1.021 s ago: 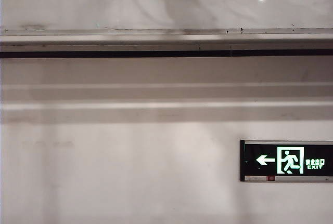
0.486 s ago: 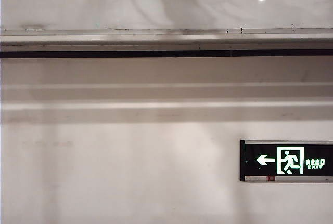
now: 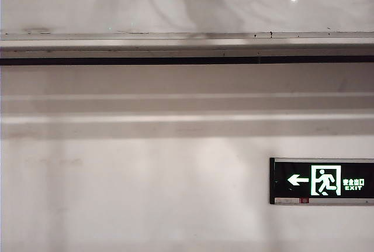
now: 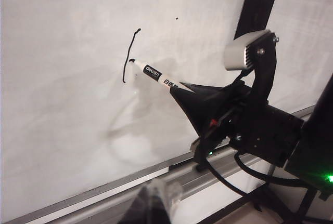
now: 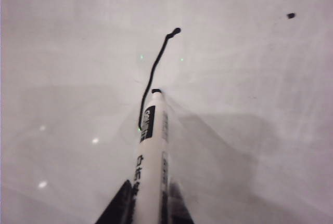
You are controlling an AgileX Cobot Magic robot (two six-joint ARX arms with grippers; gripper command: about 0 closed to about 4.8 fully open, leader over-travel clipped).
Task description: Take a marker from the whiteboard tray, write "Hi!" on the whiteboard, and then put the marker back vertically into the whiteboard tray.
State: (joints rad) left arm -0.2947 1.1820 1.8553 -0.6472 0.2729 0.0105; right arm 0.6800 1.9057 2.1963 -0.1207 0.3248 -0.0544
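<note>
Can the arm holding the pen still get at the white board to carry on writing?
Probably yes. The right gripper is shut on the marker, whose tip sits at the black stroke on the whiteboard, with nothing between. The left gripper stays clear.

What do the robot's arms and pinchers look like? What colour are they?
The right gripper is black, with pointed wedge-shaped fingers tapering like a beak. Behind them sits a blocky black wrist with a small red spot, a silver-grey camera box on a black bracket, and black cables looping underneath. A tiny green light glows on the arm. Of the left gripper only a dark, blurry tip shows.
</note>
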